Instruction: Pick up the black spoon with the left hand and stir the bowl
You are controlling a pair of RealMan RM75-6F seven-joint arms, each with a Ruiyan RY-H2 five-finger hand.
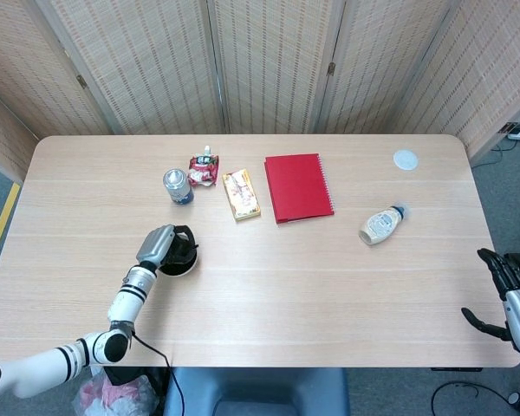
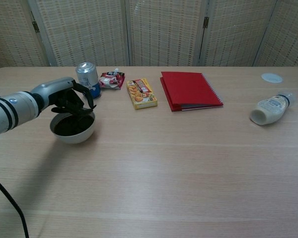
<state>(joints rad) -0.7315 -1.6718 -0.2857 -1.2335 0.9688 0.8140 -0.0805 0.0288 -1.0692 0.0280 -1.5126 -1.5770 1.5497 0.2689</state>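
A white bowl (image 2: pixel 73 135) with a dark inside stands on the table at the left, and in the head view the bowl (image 1: pixel 184 269) is partly covered by my hand. My left hand (image 2: pixel 72 100) (image 1: pixel 166 247) hovers over the bowl's far rim with its black fingers curled down into it, holding the black spoon (image 2: pixel 77 113), whose lower end dips into the bowl. Most of the spoon is hidden by the fingers. My right hand (image 1: pixel 511 295) hangs off the table's right front corner, fingers apart, holding nothing.
Behind the bowl stand a silver can (image 2: pixel 88 78), a red snack pouch (image 2: pixel 111 79) and a yellow box (image 2: pixel 141 93). A red notebook (image 2: pixel 190 89) lies mid-table; a white bottle (image 2: pixel 269 109) lies on its side at right, near a white lid (image 2: pixel 272 77).
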